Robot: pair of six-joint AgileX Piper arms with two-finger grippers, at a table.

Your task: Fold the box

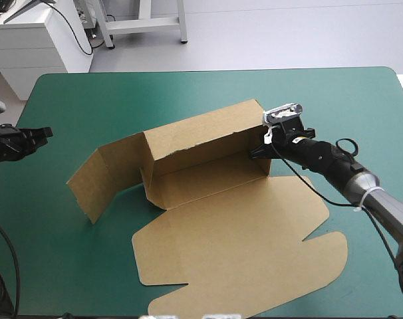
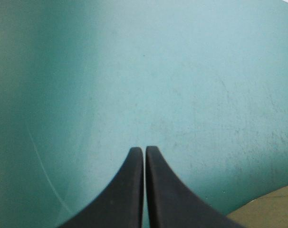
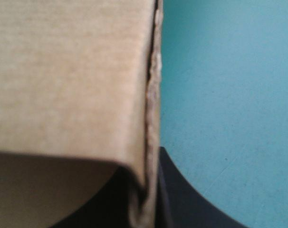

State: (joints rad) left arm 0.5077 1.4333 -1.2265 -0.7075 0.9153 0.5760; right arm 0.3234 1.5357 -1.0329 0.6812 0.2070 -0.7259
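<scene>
The brown box (image 1: 208, 143) sits mid-table with its long back wall raised. A side flap (image 1: 102, 176) stands out toward the left, and the wide lid panel (image 1: 241, 239) lies flat toward the near edge. My right gripper (image 1: 263, 147) is at the wall's right end. In the right wrist view the board's folded edge (image 3: 151, 95) runs between its fingers (image 3: 182, 194), and the right gripper (image 3: 151, 164) is shut on the box. My left gripper (image 1: 47, 133) hovers at the table's left edge, well away from the box. The left gripper (image 2: 144, 151) is shut on nothing, over bare cover.
The teal-green cover (image 1: 122, 100) shows on every side of the box, widest toward the far edge and the left. A corner of brown board (image 2: 272, 211) lies beside my left gripper in its wrist view. The lid's tabs reach near the table's front edge (image 1: 188, 307).
</scene>
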